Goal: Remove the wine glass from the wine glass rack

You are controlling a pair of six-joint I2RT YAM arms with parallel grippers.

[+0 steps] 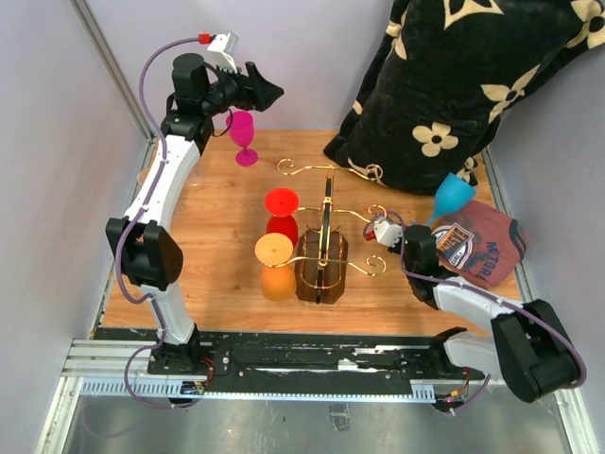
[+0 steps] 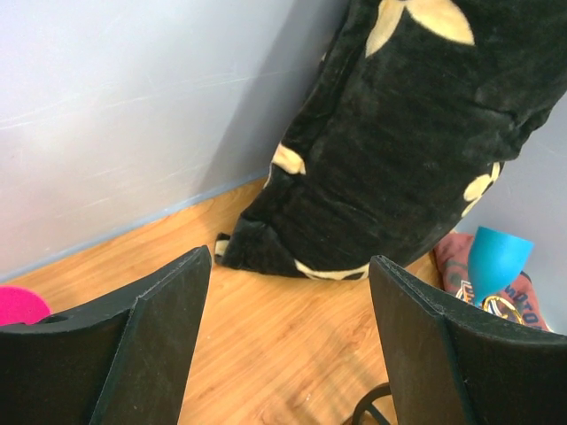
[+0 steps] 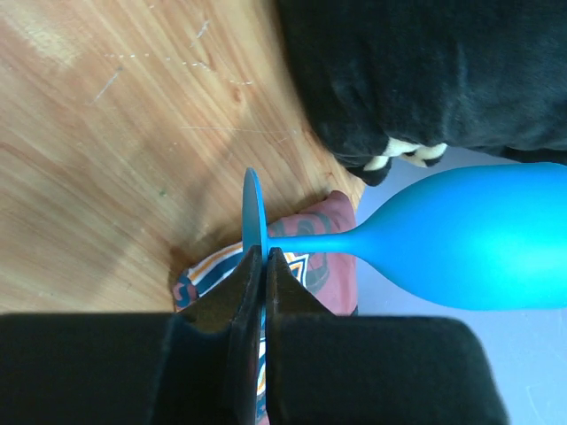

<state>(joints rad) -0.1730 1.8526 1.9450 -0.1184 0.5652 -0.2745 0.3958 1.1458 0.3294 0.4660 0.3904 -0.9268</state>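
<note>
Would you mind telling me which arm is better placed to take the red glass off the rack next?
Left. The left tool is open and empty, and the red glass hangs on the left side of the rack. The right tool is shut on the blue glass by its foot.

Gold wire wine glass rack [image 1: 326, 236] stands upright on its dark base, with the red glass [image 1: 281, 210] and orange glass [image 1: 274, 260] hanging bowl-down on its left. The blue wine glass [image 3: 469, 239] is clear of it, foot pinched in my right gripper [image 3: 264, 257].
</note>
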